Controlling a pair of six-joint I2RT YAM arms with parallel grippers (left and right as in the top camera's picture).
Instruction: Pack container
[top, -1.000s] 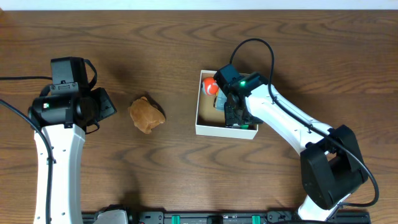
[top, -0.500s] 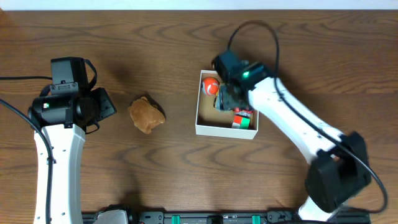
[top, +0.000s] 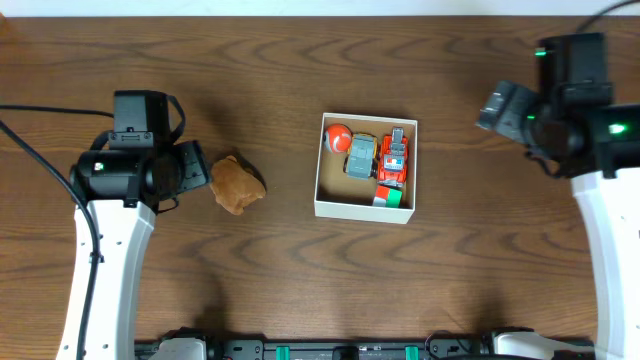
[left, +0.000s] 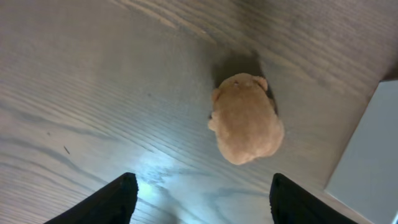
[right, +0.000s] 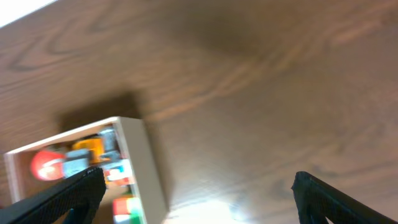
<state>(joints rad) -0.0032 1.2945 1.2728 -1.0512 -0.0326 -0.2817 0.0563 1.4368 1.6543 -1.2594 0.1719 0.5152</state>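
Left gripper (left: 202, 183), wide open and empty, faces the plush toy (left: 245, 118) at three o'clock; a shallow pinch could drop it short of the box (top: 363, 209).

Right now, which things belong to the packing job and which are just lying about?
Job: container; orange ball, grey car, red truck and green-red block inside it; tan plush toy left of it, not yet packed.
Lying about: black rail along the near edge.

No readable text, label, brand, number or sign on anything in any view.
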